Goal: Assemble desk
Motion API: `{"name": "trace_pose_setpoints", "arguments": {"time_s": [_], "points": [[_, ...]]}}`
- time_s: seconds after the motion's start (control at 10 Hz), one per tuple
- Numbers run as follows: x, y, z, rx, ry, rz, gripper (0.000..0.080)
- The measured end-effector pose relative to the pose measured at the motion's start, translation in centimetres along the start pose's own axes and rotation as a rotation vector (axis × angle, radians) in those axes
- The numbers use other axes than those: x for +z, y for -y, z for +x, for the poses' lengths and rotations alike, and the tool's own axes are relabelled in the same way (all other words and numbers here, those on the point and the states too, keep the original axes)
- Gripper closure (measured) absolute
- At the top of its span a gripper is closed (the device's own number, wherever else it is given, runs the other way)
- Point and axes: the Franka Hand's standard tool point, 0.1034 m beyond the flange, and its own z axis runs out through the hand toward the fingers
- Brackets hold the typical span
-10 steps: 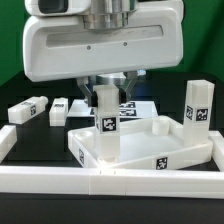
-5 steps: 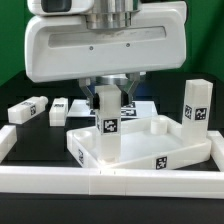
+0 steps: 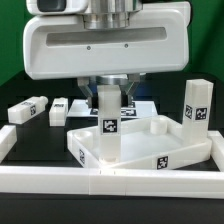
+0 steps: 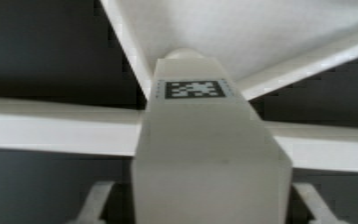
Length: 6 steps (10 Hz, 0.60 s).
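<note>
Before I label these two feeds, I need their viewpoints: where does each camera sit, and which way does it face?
Exterior view: off the arm, low and nearly level, facing the tabletop; the robot's white housing and fingers fill the top.
Wrist view: on the wrist, looking down along the leg toward the tabletop; hardly any of the robot shows.
Shared: the gripped upright leg, its tag and the tabletop.

The tabletop (image 3: 150, 142) and upright leg (image 3: 106, 125) look smooth matt white plastic; the table (image 3: 40, 135) is dull black
</note>
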Motion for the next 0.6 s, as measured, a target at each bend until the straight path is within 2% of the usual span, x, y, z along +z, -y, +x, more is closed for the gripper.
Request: {"name": "trace_pose_setpoints", "arguments": {"time_s": [0.5,0.6], "points": [[0.06,0.04,-0.02,0.331,0.0,0.004,0.0509],[0.11,0.07,0.02,0.455,-0.005,0.022,0.0509]]}}
